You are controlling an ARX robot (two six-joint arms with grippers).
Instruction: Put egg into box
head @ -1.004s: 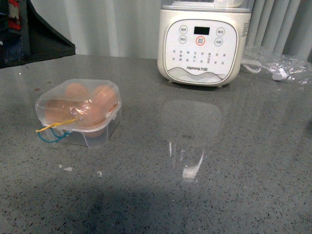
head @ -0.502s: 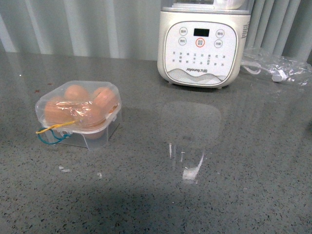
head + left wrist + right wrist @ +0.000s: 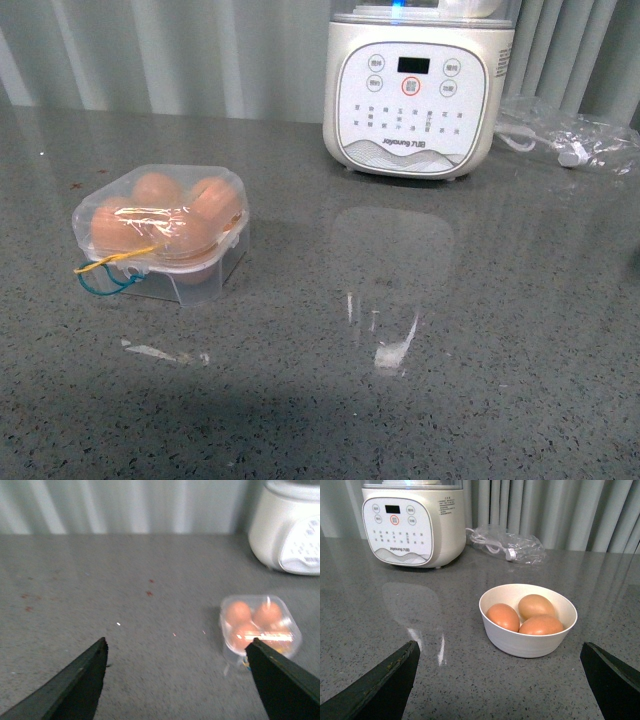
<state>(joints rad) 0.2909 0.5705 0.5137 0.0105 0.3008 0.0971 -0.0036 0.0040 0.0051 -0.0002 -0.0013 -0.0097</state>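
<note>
Left gripper (image 3: 177, 655) fingers spread wide above table; box (image 3: 260, 627) closed.

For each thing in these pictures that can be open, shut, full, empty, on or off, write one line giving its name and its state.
box: lid shut, eggs inside, elastic loops at its front.
bowl: upright, holding three eggs.
appliance: upright, display dark, blue light on top.
plastic bag: lying flat, cable inside.
left gripper: jaws open, empty.
right gripper: jaws open, empty.
</note>
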